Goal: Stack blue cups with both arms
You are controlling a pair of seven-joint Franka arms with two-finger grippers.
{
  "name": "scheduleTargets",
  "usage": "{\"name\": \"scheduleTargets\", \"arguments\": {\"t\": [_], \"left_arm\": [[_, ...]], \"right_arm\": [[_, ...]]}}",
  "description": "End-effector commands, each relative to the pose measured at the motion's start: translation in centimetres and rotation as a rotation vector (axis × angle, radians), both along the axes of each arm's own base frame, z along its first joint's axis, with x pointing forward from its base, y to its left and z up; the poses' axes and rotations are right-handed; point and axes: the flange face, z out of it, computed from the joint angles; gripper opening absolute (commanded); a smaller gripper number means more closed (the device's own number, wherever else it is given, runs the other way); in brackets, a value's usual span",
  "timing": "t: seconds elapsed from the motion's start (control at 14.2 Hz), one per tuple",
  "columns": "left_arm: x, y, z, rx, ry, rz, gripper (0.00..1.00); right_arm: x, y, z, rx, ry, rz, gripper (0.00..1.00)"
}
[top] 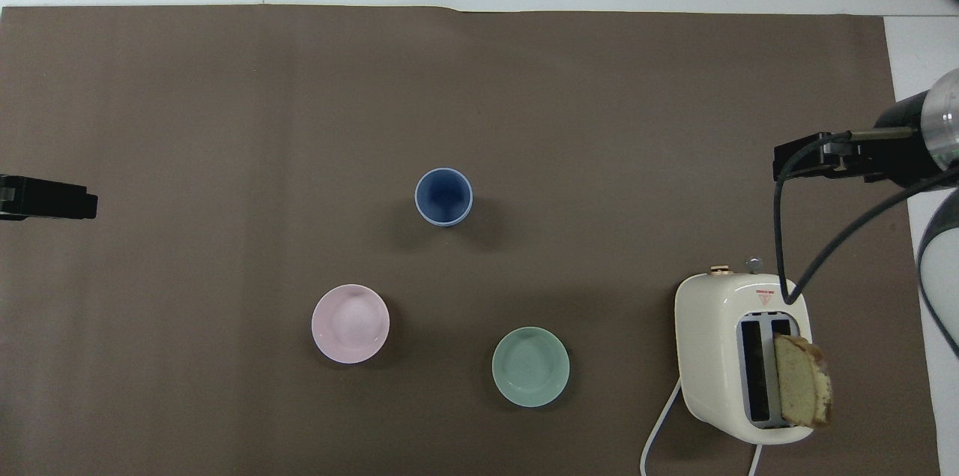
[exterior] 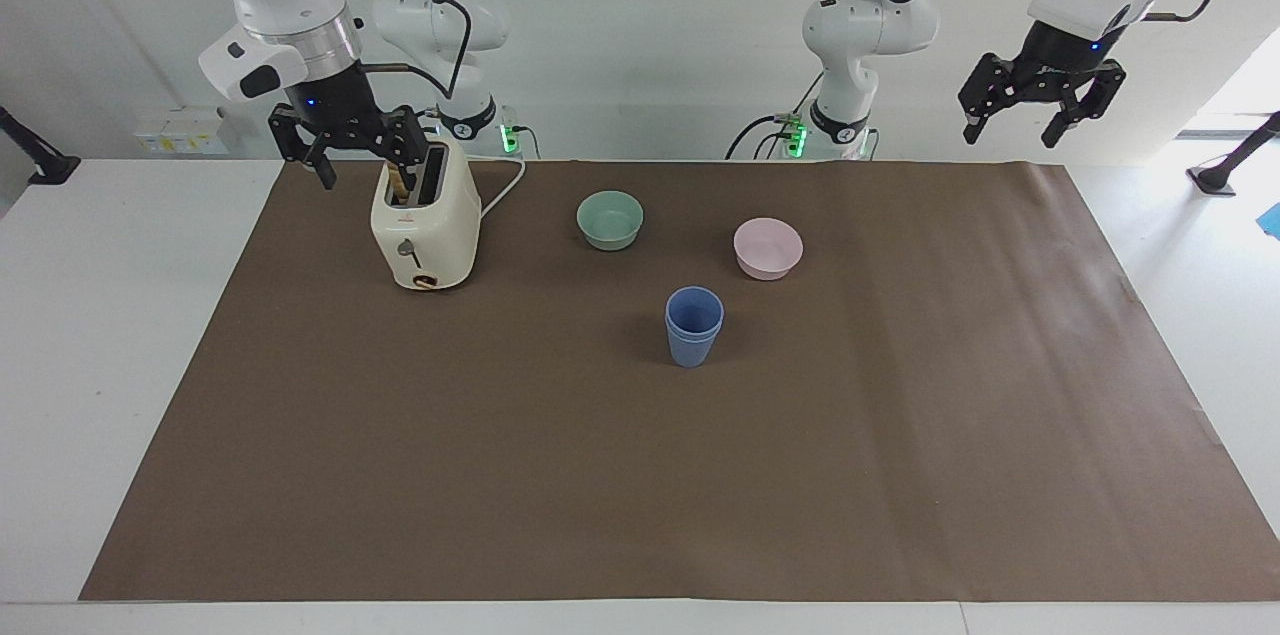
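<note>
A: In the facing view, where do the blue cups (exterior: pixel 693 325) stand?
B: Nested one inside the other, upright on the brown mat (exterior: pixel 500 475). Taking the toaster (exterior: pixel 425 227) as the landmark, the stack is farther from the robots than it and well apart from it, toward the left arm's end of the table.

A: And the bowls?
B: The teal-green bowl (exterior: pixel 610 219) sits near the toaster, toward the left arm's end. The pink bowl (exterior: pixel 767 247) is well apart from the toaster in the same direction, a little farther from the robots.

A: The grippers?
B: The right gripper (exterior: pixel 352 165) hangs raised just beside the toaster's top, fingers apart and holding nothing. The left gripper (exterior: pixel 1012 130) is up in the air over the mat at the left arm's end, well away from the toaster, fingers spread and empty.

A: And the overhead view?
B: The blue cups (top: pixel 443 196) show as one dark opening with a double rim. The toaster (top: pixel 712 356) has a slice of bread (top: pixel 802 390) standing in one slot. The right gripper (top: pixel 817 157) is over the mat beside the toaster. Only the tip of the left gripper (top: pixel 49 197) shows at the edge of the view.
</note>
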Motion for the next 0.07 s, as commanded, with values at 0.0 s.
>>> {"name": "scheduleTargets", "arguments": {"t": [0.0], "left_arm": [[-0.44,0.31,0.60,-0.008,0.004,-0.003,1.00]], "right_arm": [[-0.64,-0.26,0.26,0.016,0.001,-0.002,1.00]]}}
